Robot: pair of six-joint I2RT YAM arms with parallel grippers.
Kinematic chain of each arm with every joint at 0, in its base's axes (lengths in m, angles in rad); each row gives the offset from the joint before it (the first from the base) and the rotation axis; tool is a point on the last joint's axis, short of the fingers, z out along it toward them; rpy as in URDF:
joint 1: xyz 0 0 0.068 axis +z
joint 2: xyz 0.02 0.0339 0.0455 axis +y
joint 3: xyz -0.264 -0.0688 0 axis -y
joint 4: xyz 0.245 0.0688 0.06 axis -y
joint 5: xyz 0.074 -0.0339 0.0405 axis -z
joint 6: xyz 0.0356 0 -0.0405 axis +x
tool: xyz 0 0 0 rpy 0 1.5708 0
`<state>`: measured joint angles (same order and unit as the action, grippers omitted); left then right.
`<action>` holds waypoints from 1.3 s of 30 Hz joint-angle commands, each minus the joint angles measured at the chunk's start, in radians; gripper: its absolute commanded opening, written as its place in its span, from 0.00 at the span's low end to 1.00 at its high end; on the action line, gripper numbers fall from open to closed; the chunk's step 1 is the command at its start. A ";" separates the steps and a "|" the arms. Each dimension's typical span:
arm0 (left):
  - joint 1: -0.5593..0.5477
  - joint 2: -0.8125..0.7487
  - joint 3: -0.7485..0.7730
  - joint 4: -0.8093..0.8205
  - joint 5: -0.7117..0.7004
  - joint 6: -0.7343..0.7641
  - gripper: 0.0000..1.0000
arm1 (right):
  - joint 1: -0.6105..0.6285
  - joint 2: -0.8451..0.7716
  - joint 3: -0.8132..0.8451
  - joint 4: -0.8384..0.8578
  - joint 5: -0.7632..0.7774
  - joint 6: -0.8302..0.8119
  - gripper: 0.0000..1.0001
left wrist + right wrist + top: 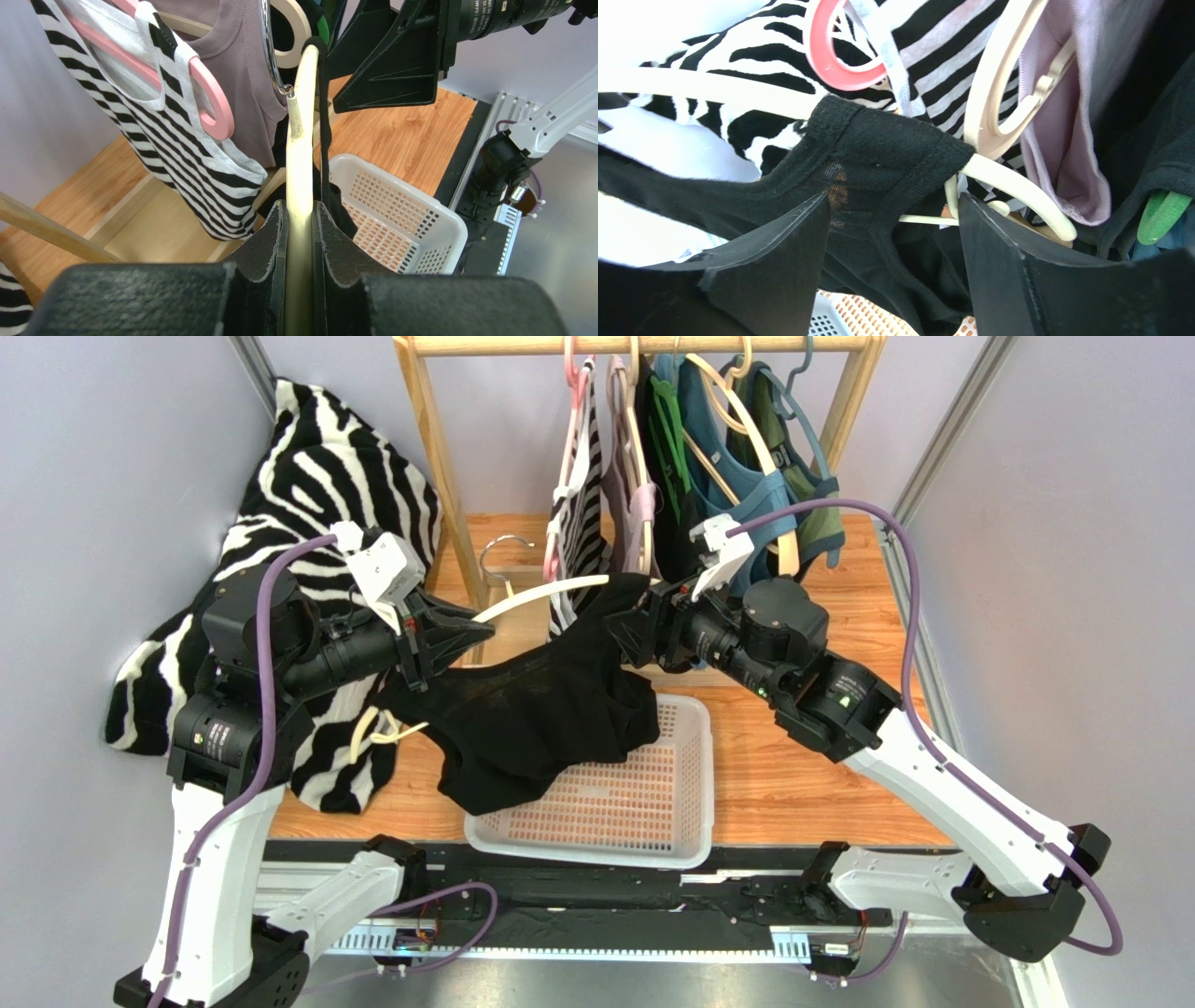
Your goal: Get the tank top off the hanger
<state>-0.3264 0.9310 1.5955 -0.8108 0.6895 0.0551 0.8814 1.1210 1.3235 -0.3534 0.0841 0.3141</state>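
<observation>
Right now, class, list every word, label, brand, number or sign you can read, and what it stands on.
No text reads clearly.
White print on the right arm's black barrel: too blurred to read.
Green mark on the left arm: too small.
Green mark on the right arm: too small.

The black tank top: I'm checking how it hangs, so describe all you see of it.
The black tank top, soft knit with stitched edges, sags in folds, its bottom hanging over the white basket. One strap loops over the cream hanger. The left pincer clamps that hanger; the right pincer straddles the strap, open.
</observation>
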 commanded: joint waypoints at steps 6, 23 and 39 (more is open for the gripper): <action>-0.013 -0.012 0.004 0.067 0.027 0.008 0.00 | 0.044 0.033 0.059 0.125 -0.050 0.051 0.61; -0.014 -0.018 0.003 0.064 -0.015 0.034 0.00 | 0.128 -0.076 0.049 -0.027 0.079 0.031 0.85; -0.014 -0.024 0.034 0.056 -0.028 0.042 0.00 | 0.153 -0.098 0.043 -0.070 0.045 0.065 0.79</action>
<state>-0.3382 0.9115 1.5955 -0.8223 0.6529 0.0917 1.0229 1.0145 1.3598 -0.4576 0.1535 0.3622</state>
